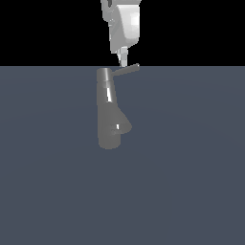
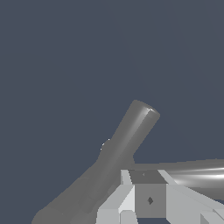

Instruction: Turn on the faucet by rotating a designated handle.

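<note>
you see one white fingertip [image 1: 123,58] reaching down to the thin grey metal handle rod [image 1: 128,70], its tip at the rod close to the cap; whether it touches you cannot tell. the white blocky gripper [image 1: 123,61] shows no second finger in the exterior view, and the wrist view is too close to settle it, so you cannot tell if it is clenched or released. the rod projects toward the exterior view's right from the glossy grey tapered faucet body [image 1: 108,110], which stands on the flat slate-blue surface [image 1: 191,167], stubby spout [image 1: 123,125] low on its side.
</note>
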`<state>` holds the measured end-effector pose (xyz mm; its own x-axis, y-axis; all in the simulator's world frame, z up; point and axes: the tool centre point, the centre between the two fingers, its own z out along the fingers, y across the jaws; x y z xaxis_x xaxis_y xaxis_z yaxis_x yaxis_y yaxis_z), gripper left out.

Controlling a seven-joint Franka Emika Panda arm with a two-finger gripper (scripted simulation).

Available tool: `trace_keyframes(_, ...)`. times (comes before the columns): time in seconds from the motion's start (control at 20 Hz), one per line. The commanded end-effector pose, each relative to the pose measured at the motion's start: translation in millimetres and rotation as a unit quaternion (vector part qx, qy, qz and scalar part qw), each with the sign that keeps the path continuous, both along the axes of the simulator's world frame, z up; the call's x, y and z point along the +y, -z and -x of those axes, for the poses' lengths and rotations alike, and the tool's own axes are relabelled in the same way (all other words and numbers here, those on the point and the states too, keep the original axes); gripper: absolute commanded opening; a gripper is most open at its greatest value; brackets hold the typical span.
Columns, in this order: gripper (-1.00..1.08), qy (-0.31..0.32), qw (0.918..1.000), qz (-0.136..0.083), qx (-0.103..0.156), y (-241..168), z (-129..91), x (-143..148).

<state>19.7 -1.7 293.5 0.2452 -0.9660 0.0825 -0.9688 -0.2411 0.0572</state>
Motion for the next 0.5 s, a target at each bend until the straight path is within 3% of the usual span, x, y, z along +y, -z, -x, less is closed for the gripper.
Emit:
trace_keyframes(0.0,-1.0,0.013,0.9999,0.002,0.005,9.7,-6.8,-21.9)
trace_keyframes(0.45,-1.0,0.019,0.9998,0.002,0.006,19.3,-28.7,-46.3)
